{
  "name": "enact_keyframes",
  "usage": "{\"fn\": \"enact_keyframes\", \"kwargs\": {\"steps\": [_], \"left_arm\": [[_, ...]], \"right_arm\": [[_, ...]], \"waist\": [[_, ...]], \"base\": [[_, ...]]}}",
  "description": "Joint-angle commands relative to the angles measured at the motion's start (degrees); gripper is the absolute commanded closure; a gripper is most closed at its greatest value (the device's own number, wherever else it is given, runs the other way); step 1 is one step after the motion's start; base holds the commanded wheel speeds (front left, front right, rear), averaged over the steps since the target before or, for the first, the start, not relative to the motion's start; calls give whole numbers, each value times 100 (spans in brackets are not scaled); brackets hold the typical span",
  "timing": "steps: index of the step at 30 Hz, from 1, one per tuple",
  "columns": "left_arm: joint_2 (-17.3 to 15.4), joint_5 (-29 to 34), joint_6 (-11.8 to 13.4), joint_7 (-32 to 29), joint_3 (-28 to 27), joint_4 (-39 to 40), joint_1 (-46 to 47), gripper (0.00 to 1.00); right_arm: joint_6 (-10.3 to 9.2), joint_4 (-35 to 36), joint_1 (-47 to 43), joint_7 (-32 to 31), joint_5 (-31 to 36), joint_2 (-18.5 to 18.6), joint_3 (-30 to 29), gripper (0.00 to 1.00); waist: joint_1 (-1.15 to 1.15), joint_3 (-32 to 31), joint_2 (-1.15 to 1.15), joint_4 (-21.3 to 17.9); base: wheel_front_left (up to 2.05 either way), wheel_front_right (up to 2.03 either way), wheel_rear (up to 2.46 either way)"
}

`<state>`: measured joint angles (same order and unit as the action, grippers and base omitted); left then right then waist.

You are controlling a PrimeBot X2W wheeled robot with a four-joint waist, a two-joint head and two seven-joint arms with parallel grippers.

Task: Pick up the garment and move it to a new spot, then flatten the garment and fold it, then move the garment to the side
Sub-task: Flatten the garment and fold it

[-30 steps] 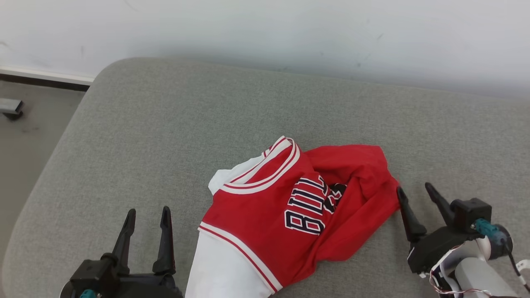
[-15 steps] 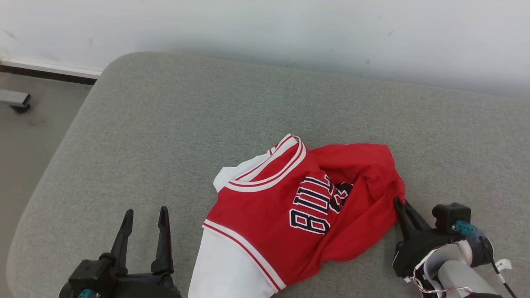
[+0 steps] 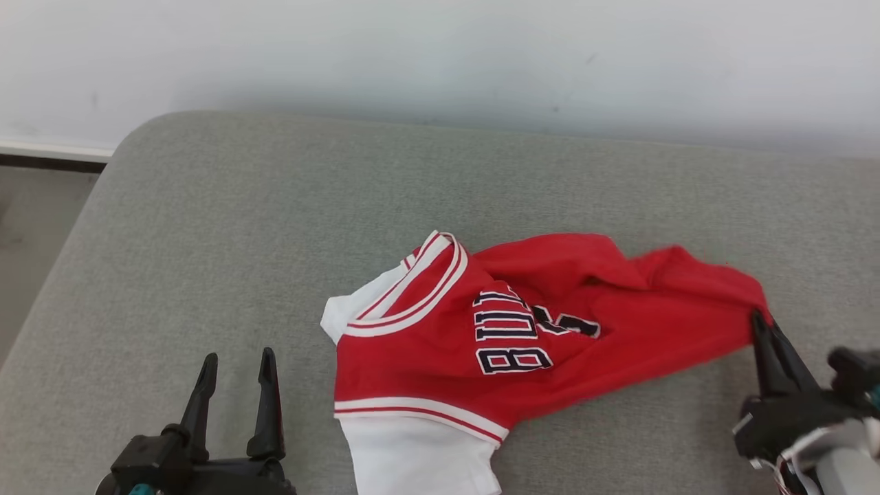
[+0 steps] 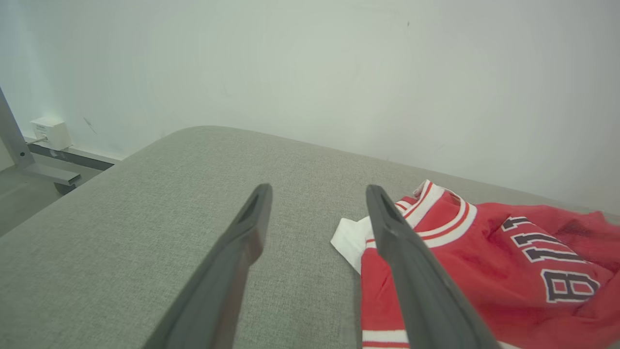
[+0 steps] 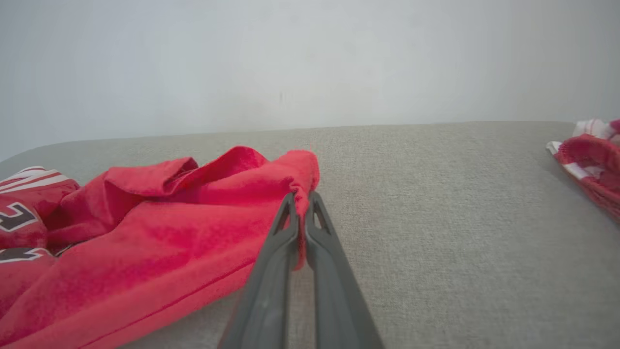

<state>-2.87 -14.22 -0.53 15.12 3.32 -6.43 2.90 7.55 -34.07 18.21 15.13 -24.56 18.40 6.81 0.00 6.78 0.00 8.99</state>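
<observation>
Jersey [image 3: 481,344] lies crosswise, right end pinched in right claw [image 3: 758,317].

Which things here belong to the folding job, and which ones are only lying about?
For the job:
- jersey
- right gripper, shut on the jersey's red edge
- left gripper, open, beside the jersey
- grey cushion, under the jersey

Lying about:
- other red-and-white cloth, apart on the cushion
- white box by the wall
- metal frame on the floor

Red jersey [image 3: 550,371], white trim, rumpled, on grey pad [image 3: 206,240]
</observation>
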Motion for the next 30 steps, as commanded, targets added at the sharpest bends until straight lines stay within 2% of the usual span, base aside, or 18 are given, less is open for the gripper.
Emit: {"fn": "enact_keyframes", "kwargs": {"steps": [1,7,8,9,15,25,30], "left_arm": [[-4,-29,-6,1,-1,-9,-79,0],[-5,-4,-9,1,-22,2,-113,0],[-5,8,-17,1,-28,-1,-118,0],[-4,17,-23,1,-38,-5,-128,0],[-4,81,-90,1,-98,-43,-103,0],[-5,168,-141,1,-212,-70,-192,0],[-5,207,-182,1,-221,-61,-144,0]], "right_arm": [[-15,136,-251,1,-4,51,-139,100],[-15,615,-1107,1,-27,-118,-707,100],[-15,669,-1187,1,-33,-154,-771,64],[-15,712,-1261,1,-13,-178,-823,0],[-15,1365,-1422,1,316,-396,-1136,0],[-15,2660,-1744,0,628,-733,-743,0],[-15,2886,-1906,1,667,-917,-649,0]], "waist": [[0,-61,0,-117],[0,-97,0,-297],[0,-105,0,-330],[0,-111,0,-359],[0,-144,0,-533],[0,-292,0,-687],[0,-290,0,-781]], "base": [[0,0,0],[0,0,0],[0,0,0],[0,0,0],[0,0,0],[0,0,0],[0,0,0]]}}
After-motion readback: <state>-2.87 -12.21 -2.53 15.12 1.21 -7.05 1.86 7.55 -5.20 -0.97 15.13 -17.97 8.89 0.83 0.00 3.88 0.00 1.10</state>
